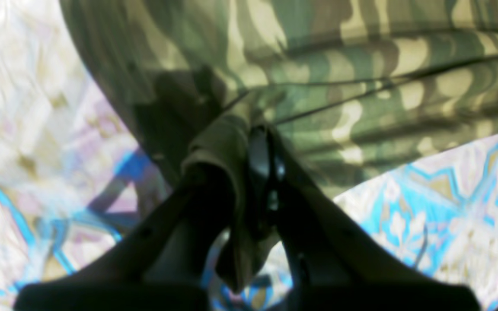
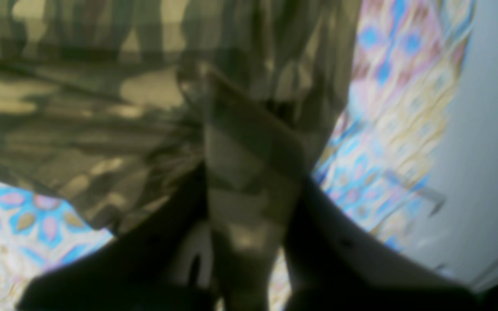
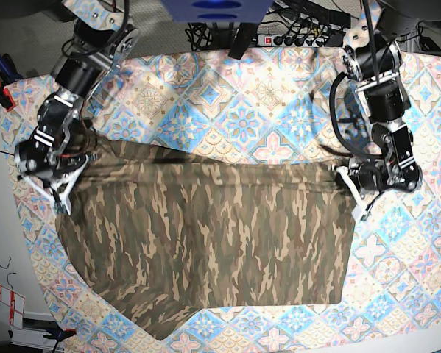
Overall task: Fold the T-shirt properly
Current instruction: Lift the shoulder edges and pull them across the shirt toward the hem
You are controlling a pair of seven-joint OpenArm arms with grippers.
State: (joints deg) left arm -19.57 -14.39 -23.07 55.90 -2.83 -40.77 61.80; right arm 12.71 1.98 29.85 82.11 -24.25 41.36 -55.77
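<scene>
blue, pink and cream tile-patterned tablecloth [image 3: 279, 110] underneath; the soft camouflage t-shirt [image 3: 205, 235] stretches between both claws. left gripper [image 3: 350, 193] clamps one upper corner, right gripper [image 3: 60, 193] pinches the other, fabric bunched between each one's fingers.

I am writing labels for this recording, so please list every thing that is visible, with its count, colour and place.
T-shirt: one, camouflage olive, brown and tan, spread across the table's middle, held at two edges.
Tablecloth: one, blue, pink and cream tiles, covering the table under the shirt.
Power strip: one, dark, beyond the table's far edge.
Left gripper: one, black, shut on the shirt's edge on the base view's right.
Right gripper: one, black, shut on the shirt's edge on the base view's left.
</scene>
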